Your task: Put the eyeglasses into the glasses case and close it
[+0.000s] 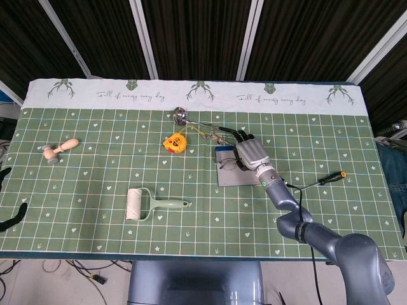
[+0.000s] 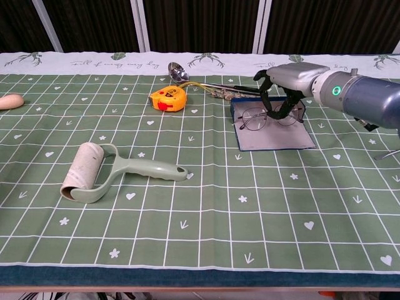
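Eyeglasses (image 2: 262, 118): long axis left-right, lenses toward me, over the open case (image 2: 275, 132). Pinched at their right end under my right robot hand (image 2: 289, 79), fingers curled round them.

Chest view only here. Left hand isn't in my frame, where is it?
Observer: Head view shows the left hand only partly, at the far left edge of the frame, over the table's left edge and far from the glasses case.
Operator: Something is cut off at my right edge. What is it?
Observer: A screwdriver with a black handle and an orange end, lying on the table to the right of the case.
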